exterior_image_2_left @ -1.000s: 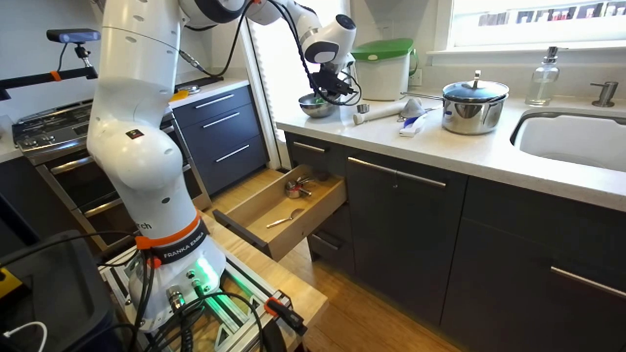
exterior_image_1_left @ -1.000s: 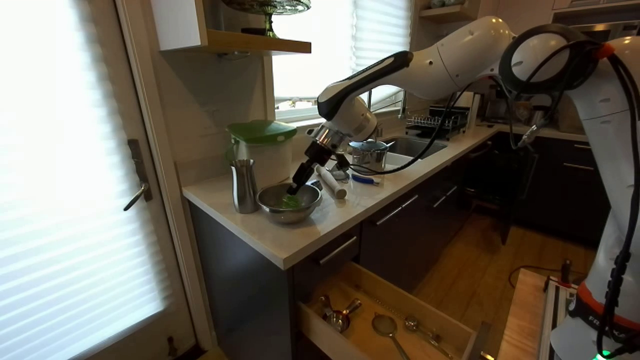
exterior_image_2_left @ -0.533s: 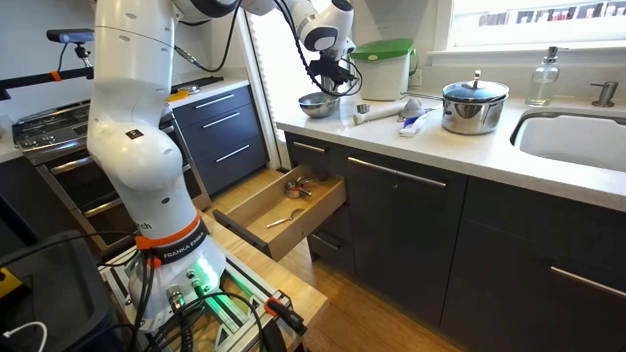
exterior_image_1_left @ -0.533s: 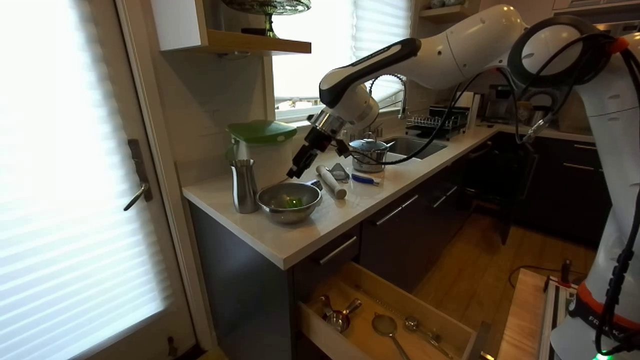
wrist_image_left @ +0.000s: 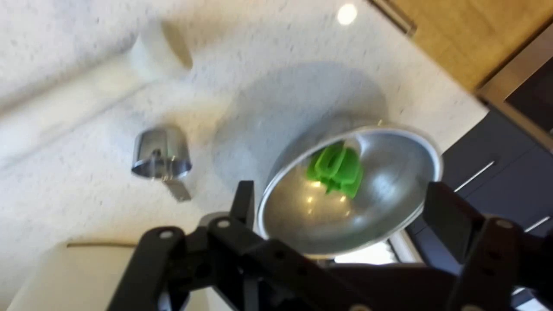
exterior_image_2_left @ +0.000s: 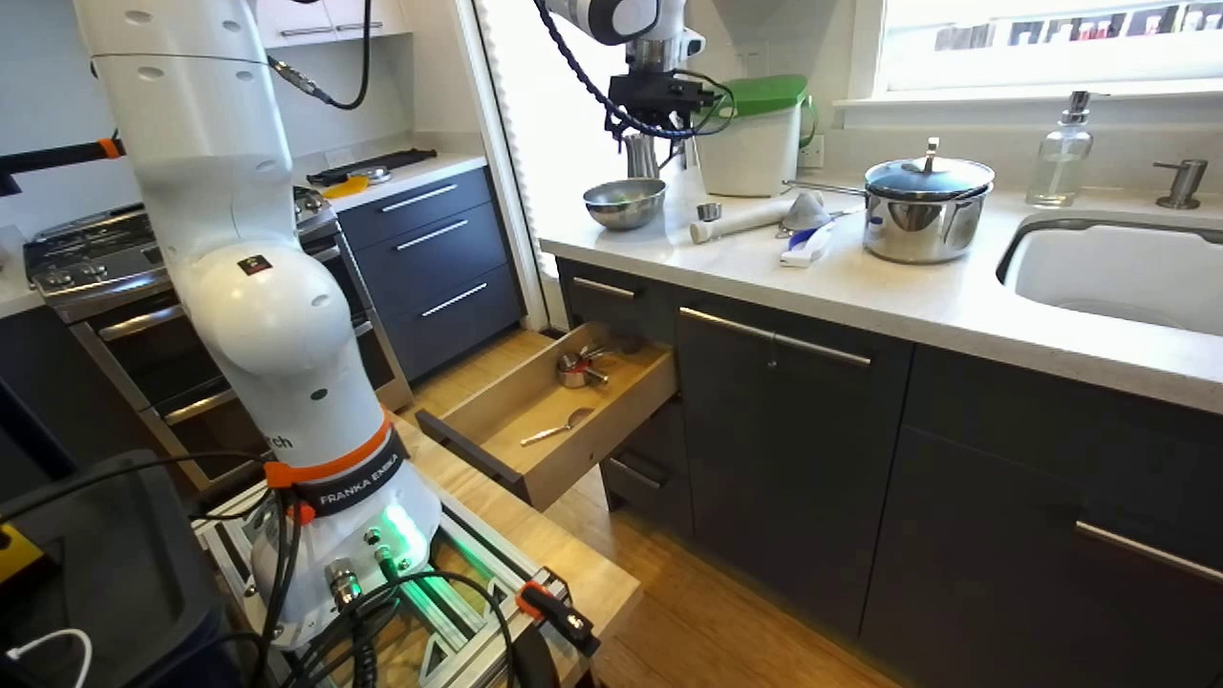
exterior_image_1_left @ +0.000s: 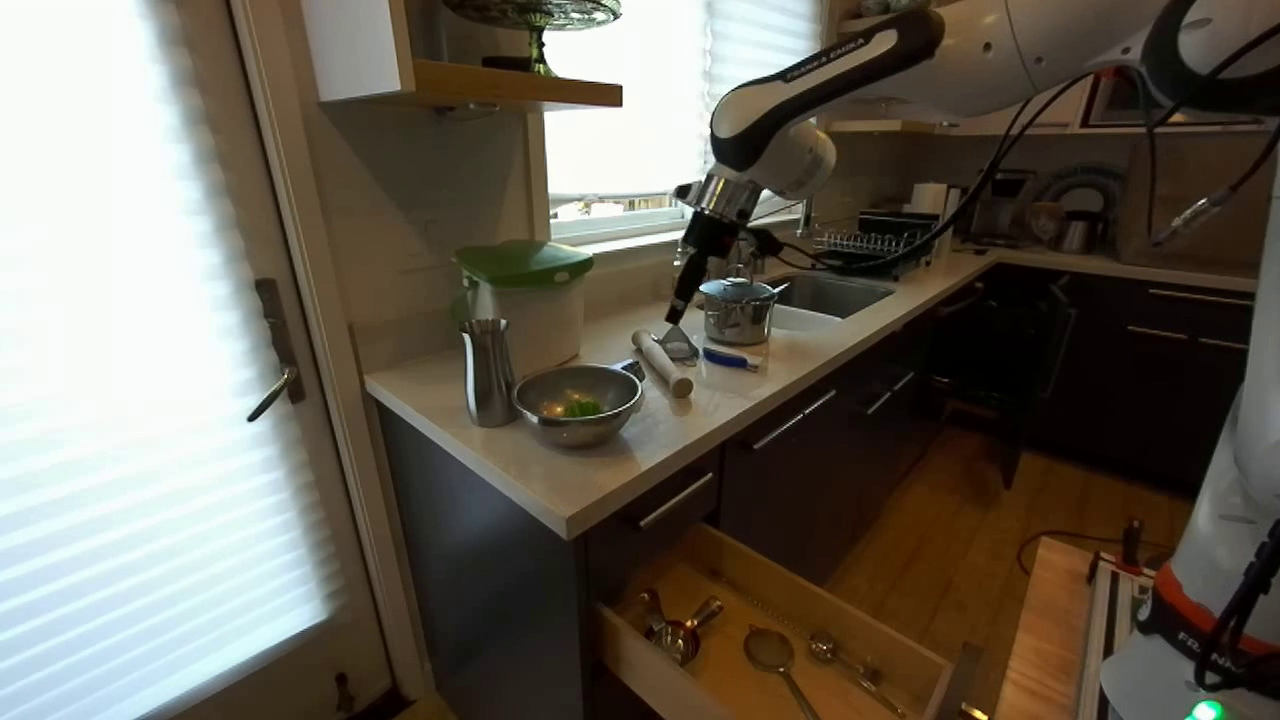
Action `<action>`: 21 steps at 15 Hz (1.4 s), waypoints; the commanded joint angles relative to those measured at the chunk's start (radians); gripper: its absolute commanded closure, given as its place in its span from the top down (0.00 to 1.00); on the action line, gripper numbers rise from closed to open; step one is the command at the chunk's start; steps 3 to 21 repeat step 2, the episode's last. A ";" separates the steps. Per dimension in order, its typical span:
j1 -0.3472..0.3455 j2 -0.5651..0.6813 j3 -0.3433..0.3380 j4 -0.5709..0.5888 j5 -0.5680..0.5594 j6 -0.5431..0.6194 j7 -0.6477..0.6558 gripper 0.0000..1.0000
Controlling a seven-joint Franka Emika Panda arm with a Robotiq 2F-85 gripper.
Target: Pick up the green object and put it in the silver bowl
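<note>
It's in! The small, bright-green, ridged piece point(wrist_image_left: 335, 168) lies inside the wide, round, shiny silver metal bowl point(wrist_image_left: 376, 211), below the black two-fingered gripper point(exterior_image_1_left: 677, 312) and off to one side of it. The bowl stands upright on the pale, speckled stone-topped counter point(exterior_image_1_left: 570, 482). And look at that gripper: hanging in mid-air, well apart from the bowl, its fingers point(wrist_image_left: 451, 216) spread wide with nothing held between them. No part of it touches the green piece.

So, the score? Picked up, put in: both halves of the job look done to me, and I can find nothing of the order left to carry out. The piece sits wholly within the rim, so I'd bet against it tumbling out. Anything more would be simply clearing the gripper away. Down on the counter beneath the gripper, the thick, off-white rod point(exterior_image_1_left: 662, 365) and the small, shiny metal cup point(wrist_image_left: 162, 151) play no part, I'd say.
</note>
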 commanded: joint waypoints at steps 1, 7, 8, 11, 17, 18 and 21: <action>-0.005 -0.026 -0.011 -0.031 0.000 -0.035 -0.033 1.00; -0.008 -0.045 -0.015 -0.056 0.001 -0.044 -0.052 1.00; -0.008 -0.045 -0.015 -0.056 0.001 -0.044 -0.052 1.00; -0.008 -0.045 -0.015 -0.056 0.001 -0.044 -0.052 1.00; -0.008 -0.045 -0.015 -0.056 0.001 -0.044 -0.052 1.00; -0.008 -0.045 -0.015 -0.056 0.001 -0.044 -0.052 1.00; -0.008 -0.045 -0.015 -0.056 0.001 -0.044 -0.052 1.00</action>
